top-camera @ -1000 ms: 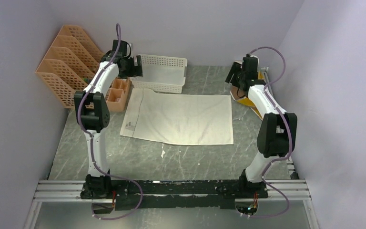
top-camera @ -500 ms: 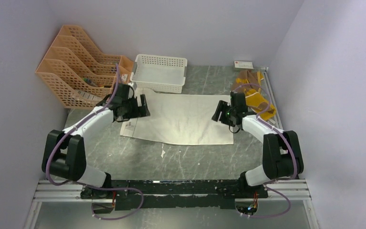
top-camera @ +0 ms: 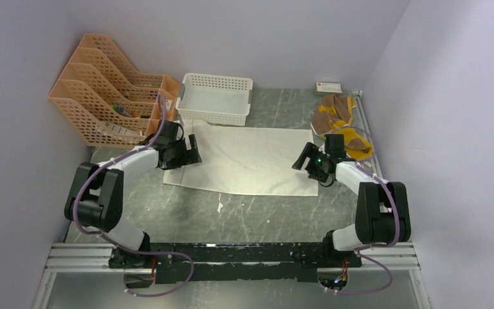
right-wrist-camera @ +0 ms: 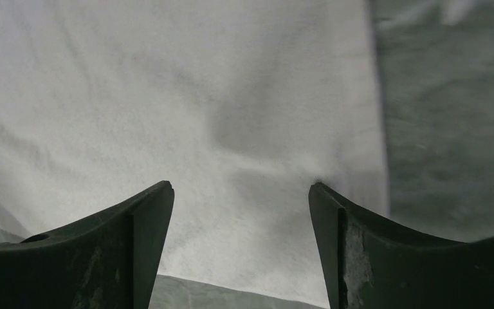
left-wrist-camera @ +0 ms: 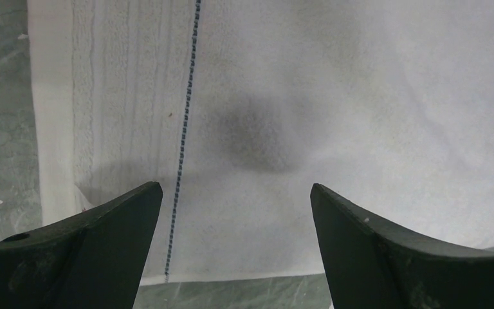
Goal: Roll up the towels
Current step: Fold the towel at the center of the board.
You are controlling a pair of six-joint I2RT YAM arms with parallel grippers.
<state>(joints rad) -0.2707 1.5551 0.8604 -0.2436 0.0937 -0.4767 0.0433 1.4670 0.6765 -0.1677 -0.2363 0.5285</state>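
Note:
A cream-white towel (top-camera: 247, 158) lies spread flat in the middle of the table. My left gripper (top-camera: 193, 153) hovers low over its left end, open, with nothing between the fingers. In the left wrist view the left gripper (left-wrist-camera: 235, 187) frames the towel (left-wrist-camera: 334, 96) near its front-left corner and a dark stitched line. My right gripper (top-camera: 300, 160) is low over the right end, open and empty. In the right wrist view the right gripper (right-wrist-camera: 240, 186) frames the towel (right-wrist-camera: 167, 84) by its right edge. The brown and mustard towel (top-camera: 338, 122) lies crumpled at the back right.
A white lattice basket (top-camera: 215, 96) stands just behind the cream towel. An orange file rack (top-camera: 103, 87) fills the back left corner. A small white box (top-camera: 329, 86) lies at the back wall. Grey marbled table (top-camera: 244, 219) shows in front of the towel.
Both arms swung down from raised poses at the back to the two ends of the cream towel. The right gripper's fingers opened wider. The brown towel came into fuller view.

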